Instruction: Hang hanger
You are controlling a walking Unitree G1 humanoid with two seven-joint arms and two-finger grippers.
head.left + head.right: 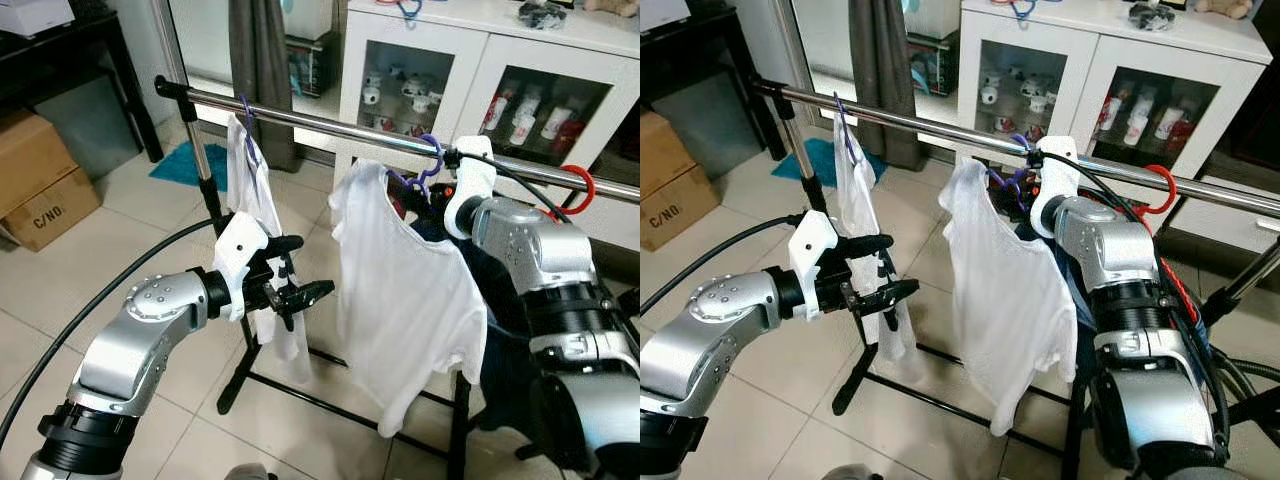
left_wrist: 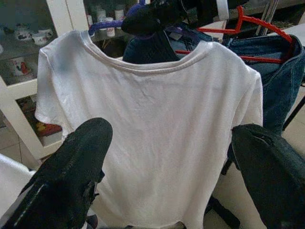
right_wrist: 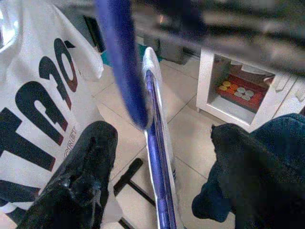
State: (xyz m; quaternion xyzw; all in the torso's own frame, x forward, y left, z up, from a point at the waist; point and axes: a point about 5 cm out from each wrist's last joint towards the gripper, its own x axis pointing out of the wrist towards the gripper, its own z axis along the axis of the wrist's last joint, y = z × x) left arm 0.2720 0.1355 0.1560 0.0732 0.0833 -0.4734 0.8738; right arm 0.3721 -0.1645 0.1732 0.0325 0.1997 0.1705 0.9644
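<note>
A white T-shirt point(image 1: 400, 300) hangs on a purple hanger point(image 1: 430, 158) whose hook sits over the metal rail point(image 1: 330, 125) of a clothes rack. My right gripper point(image 3: 162, 131) is up at the rail beside the shirt's collar. It is open, and the hanger's purple bar point(image 3: 155, 200) runs through the gap between its fingers. My left gripper point(image 1: 305, 268) is open and holds nothing. It hovers left of the shirt at mid-height, pointing at the white shirt point(image 2: 157, 114).
Another white garment point(image 1: 255, 190) hangs on a purple hanger near the rail's left end, just behind my left gripper. A red hanger point(image 1: 578, 185) with dark denim point(image 1: 500, 300) hangs to the right. Behind stands a white cabinet point(image 1: 460, 60); a cardboard box point(image 1: 40, 190) sits at left.
</note>
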